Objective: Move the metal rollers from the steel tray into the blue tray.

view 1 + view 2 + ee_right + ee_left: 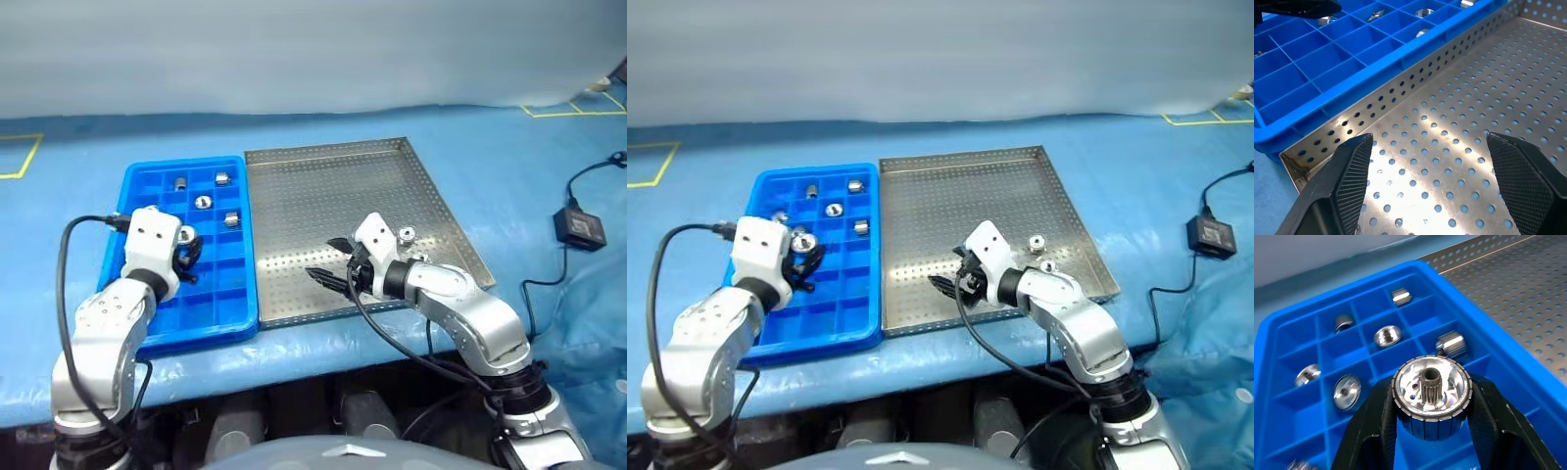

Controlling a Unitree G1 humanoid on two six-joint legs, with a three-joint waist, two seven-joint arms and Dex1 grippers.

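Observation:
My left gripper (1432,390) is shut on a metal roller (1432,401), a ribbed silver cylinder with a splined hole, held just above the blue tray (201,335) near its middle compartments. Several more rollers lie in the blue tray's far compartments, one of them a shiny roller (202,202). The steel tray (323,186) sits right beside it. Two rollers (407,234) (419,258) lie near the steel tray's right front corner. My right gripper (328,266) hangs open over the steel tray's front edge, its fingers (1354,169) empty and to the left of those two.
Both trays rest on a blue-covered table whose front edge lies just before them. A black power adapter (578,227) with its cable lies to the right. Yellow tape marks (22,157) sit at the far left and far right.

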